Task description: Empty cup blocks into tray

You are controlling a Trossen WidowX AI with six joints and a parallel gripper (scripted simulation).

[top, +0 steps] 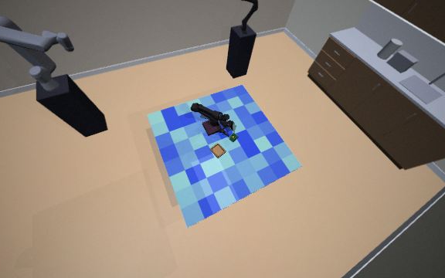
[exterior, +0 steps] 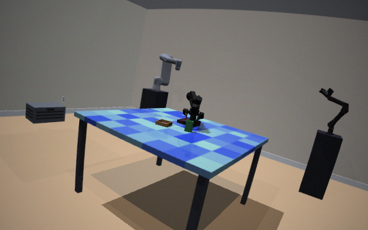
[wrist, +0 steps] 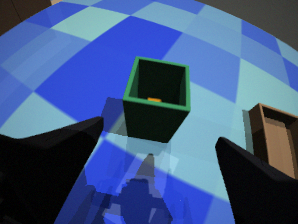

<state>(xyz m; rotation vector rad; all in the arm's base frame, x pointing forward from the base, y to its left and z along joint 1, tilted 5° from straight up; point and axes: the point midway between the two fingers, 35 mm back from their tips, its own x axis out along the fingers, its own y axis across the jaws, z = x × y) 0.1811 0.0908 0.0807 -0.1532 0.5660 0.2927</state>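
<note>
Open end effector (top: pixel 230 130) (exterior: pixel 193 115) (wrist: pixel 161 132), green cup (top: pixel 233 137) (exterior: pixel 189 126) (wrist: pixel 156 120) holding orange block (wrist: pixel 154 100)

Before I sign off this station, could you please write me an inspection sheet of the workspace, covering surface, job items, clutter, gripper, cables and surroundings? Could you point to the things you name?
Surface: square table with blue and turquoise checks (top: pixel 253 162) (exterior: pixel 171 144).
Job items: green square-sided open cup (top: pixel 233 137) (exterior: pixel 189 126) (wrist: pixel 156 120) upright, an orange block (wrist: pixel 154 100) visible inside, full count unclear; shallow brown rectangular tray (top: pixel 218 150) (exterior: pixel 163 123) (wrist: pixel 282 145) beside it, no blocks seen in it.
Clutter: nothing seen.
Gripper: black parallel-jaw gripper (wrist: pixel 161 132) open, holding nothing.
Cables: nothing seen.
Surroundings: grey arm (top: pixel 25 40) (exterior: pixel 166 73) and slim black arm (top: pixel 249 17) (exterior: pixel 338 110) on dark pedestals; brown-fronted kitchen cabinets (top: pixel 365 93); grey slatted box (exterior: pixel 45 112).
</note>
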